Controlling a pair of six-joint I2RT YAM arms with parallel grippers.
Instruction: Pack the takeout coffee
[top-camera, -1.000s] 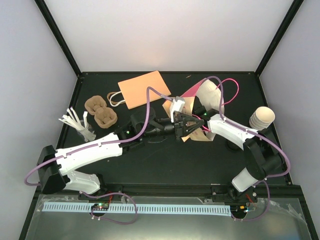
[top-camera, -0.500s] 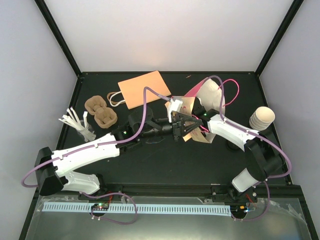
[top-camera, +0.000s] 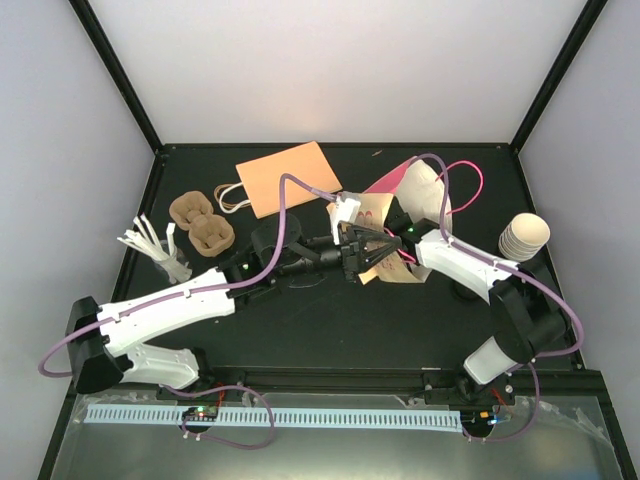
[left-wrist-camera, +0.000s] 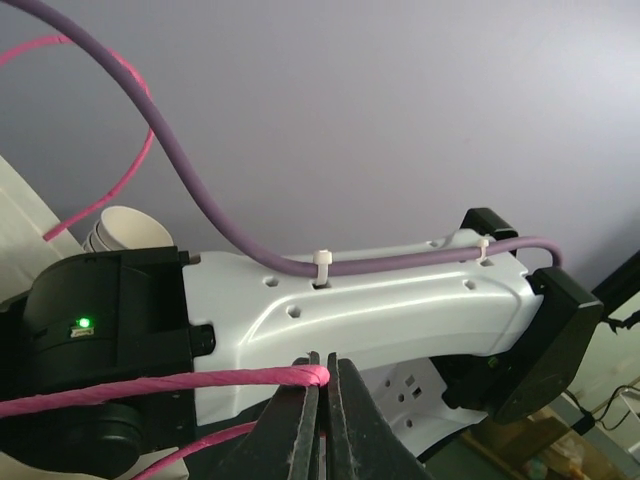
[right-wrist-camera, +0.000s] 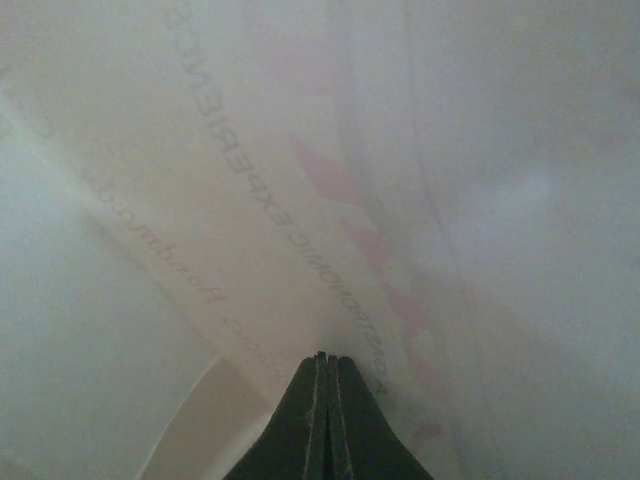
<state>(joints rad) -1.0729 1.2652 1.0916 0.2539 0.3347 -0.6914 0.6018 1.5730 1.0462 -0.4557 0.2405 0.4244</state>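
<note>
The left pincer was clenched on the pink handle; the right pincer, shut, was lodged inside the bag. The handle was best drawn gently, lest paper be torn.

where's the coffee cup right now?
Top view: the takeout coffee cup sits at the table's right edge, just behind the right arm and apart from the white paper bag.
</note>
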